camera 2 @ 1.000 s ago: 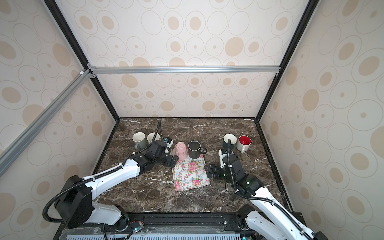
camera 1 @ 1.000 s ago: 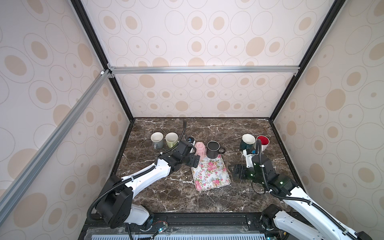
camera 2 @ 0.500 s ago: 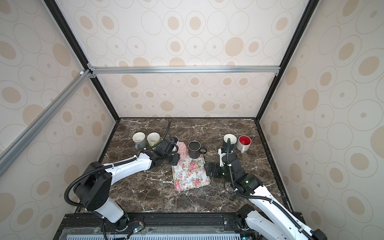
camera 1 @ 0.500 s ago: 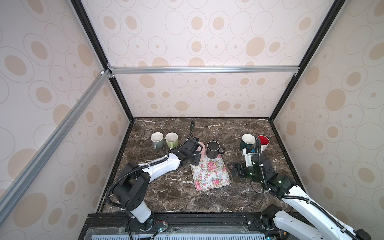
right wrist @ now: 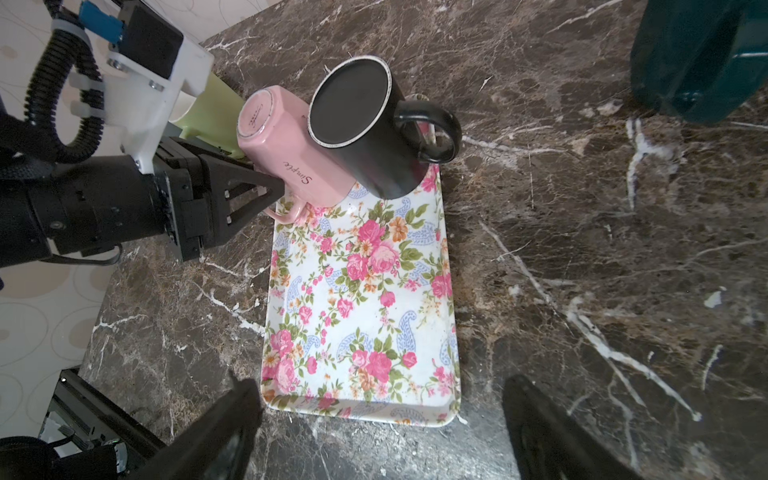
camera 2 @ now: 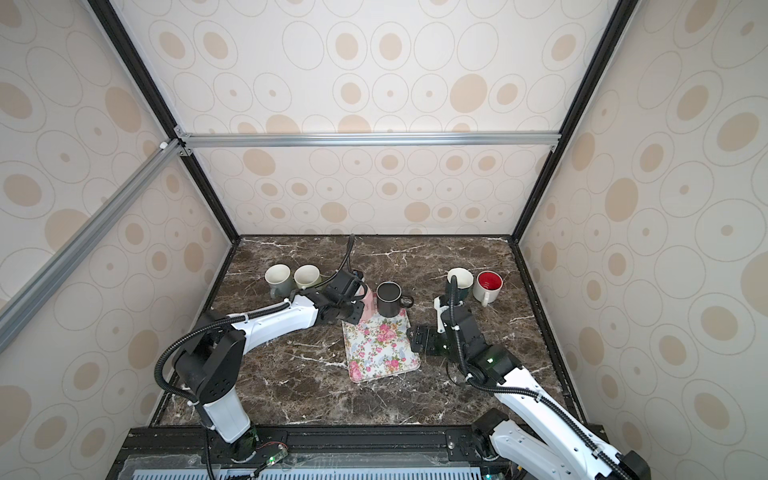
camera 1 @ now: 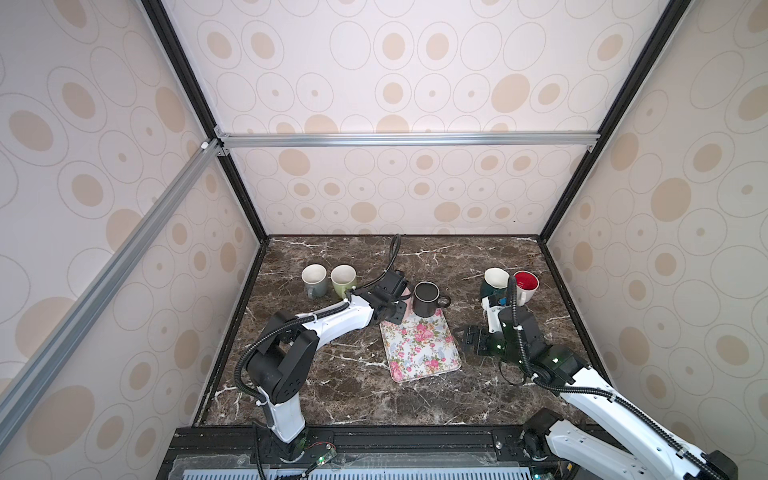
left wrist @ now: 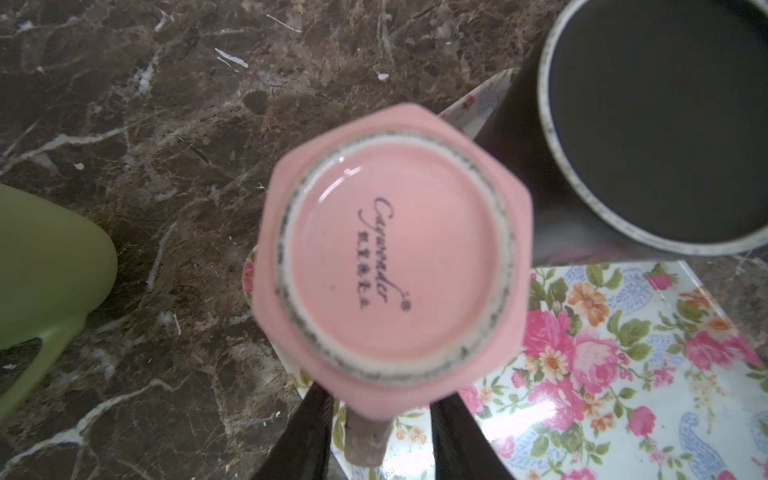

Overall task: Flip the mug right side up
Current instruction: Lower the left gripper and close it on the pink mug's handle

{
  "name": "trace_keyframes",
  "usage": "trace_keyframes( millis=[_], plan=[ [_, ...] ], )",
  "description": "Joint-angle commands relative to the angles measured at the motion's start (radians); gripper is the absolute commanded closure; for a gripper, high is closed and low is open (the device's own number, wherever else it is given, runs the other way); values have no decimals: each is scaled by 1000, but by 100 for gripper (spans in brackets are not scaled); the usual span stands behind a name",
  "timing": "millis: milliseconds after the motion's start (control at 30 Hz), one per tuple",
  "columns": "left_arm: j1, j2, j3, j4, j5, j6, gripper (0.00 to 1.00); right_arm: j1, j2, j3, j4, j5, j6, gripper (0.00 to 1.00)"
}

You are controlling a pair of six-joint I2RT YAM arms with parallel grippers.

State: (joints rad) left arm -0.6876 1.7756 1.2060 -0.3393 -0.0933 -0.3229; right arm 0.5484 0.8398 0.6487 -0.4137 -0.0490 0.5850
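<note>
Both top views: pink mug point(camera 2: 368, 296) at the far left corner of the floral tray point(camera 2: 384, 353), mostly hidden behind the left gripper point(camera 2: 355, 309). Black mug point(camera 2: 388, 298) upright just to its right, handle pointing right. Right gripper point(camera 2: 417, 340) low beside the tray's right edge. Grey mug point(camera 1: 313, 280) and green mug point(camera 1: 343, 279) at far left, teal mug point(camera 1: 494, 282) and red-lined white mug point(camera 1: 525, 286) at far right, all mouth up. Bare marble table point(camera 1: 353, 395) across the near half.

Left wrist view: the pink mug's base point(left wrist: 395, 266), facing up. Printed on it, a cursive word beginning "Ca", the rest hard to read, and a line of characters too small to make out. Two black fingers point(left wrist: 311, 436) straddling the handle point(left wrist: 368, 440), partly closed, a gap showing on one side, not yet clamped.

Right wrist view: the pink side wall point(right wrist: 291, 158), lettered "Simple" in script. Black mug close against it, contact unclear. Right gripper's own fingers point(right wrist: 232, 419) spread wide, nothing between them. Free marble from the tray's right rim to the teal mug.
</note>
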Motion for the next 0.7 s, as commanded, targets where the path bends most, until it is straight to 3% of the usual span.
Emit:
trace_keyframes(
  millis=[0,233,333,667],
  plan=[
    [-6,25,50,-31,-33,-4,60,-2,9,8,9,0,-10,6],
    [-6,46,75,-55,-51,7,68,-3,6,-3,16,-2,-14,6],
    [-7,51,77,-57,-48,10,79,-2,7,-6,16,-3,-15,6],
    [-6,67,103,-94,-73,18,88,-2,13,-18,25,-9,-14,7]
  ],
)
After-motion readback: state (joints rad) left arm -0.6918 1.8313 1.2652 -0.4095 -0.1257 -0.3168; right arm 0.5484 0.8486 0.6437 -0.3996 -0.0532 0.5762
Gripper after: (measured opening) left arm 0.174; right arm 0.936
